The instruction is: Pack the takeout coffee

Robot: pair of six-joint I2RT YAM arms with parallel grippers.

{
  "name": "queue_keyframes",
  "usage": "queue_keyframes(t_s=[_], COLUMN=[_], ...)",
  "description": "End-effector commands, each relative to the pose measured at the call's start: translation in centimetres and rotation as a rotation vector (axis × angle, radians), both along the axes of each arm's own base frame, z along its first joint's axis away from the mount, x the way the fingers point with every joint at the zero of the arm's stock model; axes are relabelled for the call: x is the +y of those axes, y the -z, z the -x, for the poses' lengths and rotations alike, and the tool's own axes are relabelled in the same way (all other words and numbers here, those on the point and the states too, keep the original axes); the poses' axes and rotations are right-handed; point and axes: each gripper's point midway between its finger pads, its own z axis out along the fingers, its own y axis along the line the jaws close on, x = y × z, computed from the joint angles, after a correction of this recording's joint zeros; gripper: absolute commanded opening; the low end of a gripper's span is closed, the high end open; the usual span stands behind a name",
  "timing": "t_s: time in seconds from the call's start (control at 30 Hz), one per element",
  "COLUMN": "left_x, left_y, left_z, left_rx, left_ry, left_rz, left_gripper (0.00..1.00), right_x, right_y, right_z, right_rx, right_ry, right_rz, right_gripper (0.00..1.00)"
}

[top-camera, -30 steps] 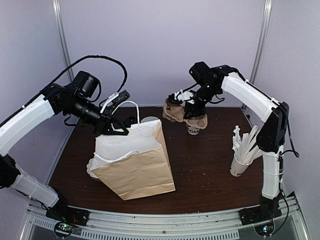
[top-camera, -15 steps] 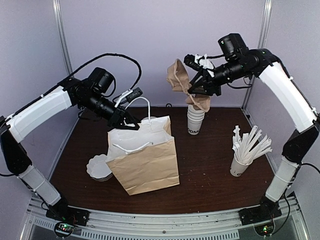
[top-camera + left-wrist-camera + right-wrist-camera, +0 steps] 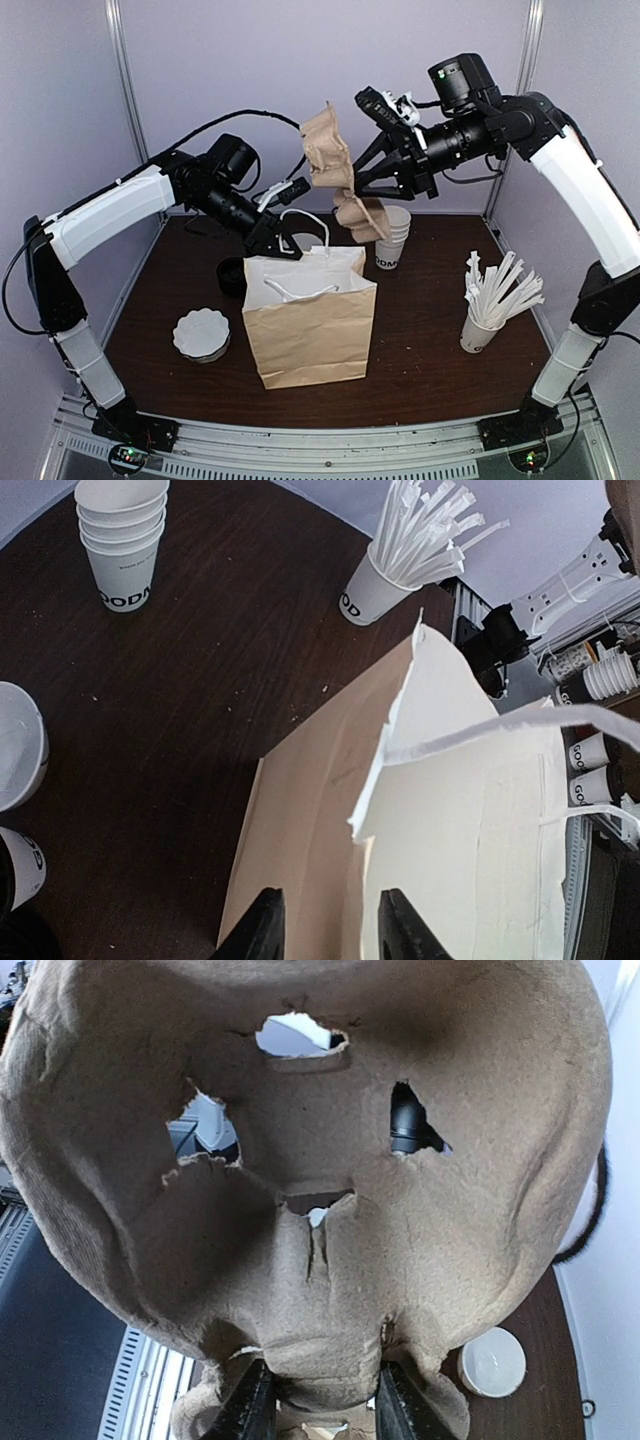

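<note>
Standing upright in the middle of the dark wood table [image 3: 430, 375], the brown paper bag [image 3: 310, 335] had its mouth open and its white handles raised. The left gripper [image 3: 286, 244] hung at the bag's rear left top corner. In the left wrist view its jaws were parted and released, with the bag's top edge running between them and no pinch visible.

The takeout coffee [image 3: 232, 274] stood on the table just left of the bag, and from overhead it showed mostly its black lid. The left wrist view caught it at the lower left edge as a white cup with dark print near its base. It was outside the bag and well apart from the right arm.

The right gripper [image 3: 352, 190] was raised above and behind the bag's mouth, clenched on a moulded pulp cup carrier [image 3: 324, 150]. The carrier hung in the air, tilted on edge. In the right wrist view the jaws pinched its narrow middle, and its ragged cut-outs filled the frame.

A nested stack of white paper cups [image 3: 393, 242] stood behind the bag to the right. A white cup of paper-wrapped sticks [image 3: 482, 322] stood at the right side, well apart from the bag. A small stack of white fluted-edged pieces [image 3: 200, 335] lay to the bag's left
</note>
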Motion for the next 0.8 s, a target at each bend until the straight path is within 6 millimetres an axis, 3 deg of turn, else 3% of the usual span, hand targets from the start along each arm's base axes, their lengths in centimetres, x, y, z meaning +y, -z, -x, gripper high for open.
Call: queue_keyframes(t_s=[0.0,0.13,0.3,0.77], left_x=[0.4,0.9,0.8,0.7], left_y=[-2.2,-2.1,-2.0,-1.7], left_z=[0.3,0.8,1.0,1.1], left_rx=[-0.042,-0.043,-0.027,-0.032], left_ry=[-0.009,-0.012,-0.006,0.016], left_rz=[0.021,0.013,0.016,0.019], left_gripper=[0.35,0.35,0.35,0.33], right_x=[2.7,5.1,7.3,9.3], right_y=[-0.5,0.6,2.3,6.3], right_z=[3.0,4.1,3.7,1.5], right_rx=[0.029,0.040,0.041,0.016], right_ry=[-0.104,-0.146,-0.161,-0.154], right_rz=[-0.020,-0.002,0.021,0.083], right_gripper=[0.32,0.32,0.32,0.32])
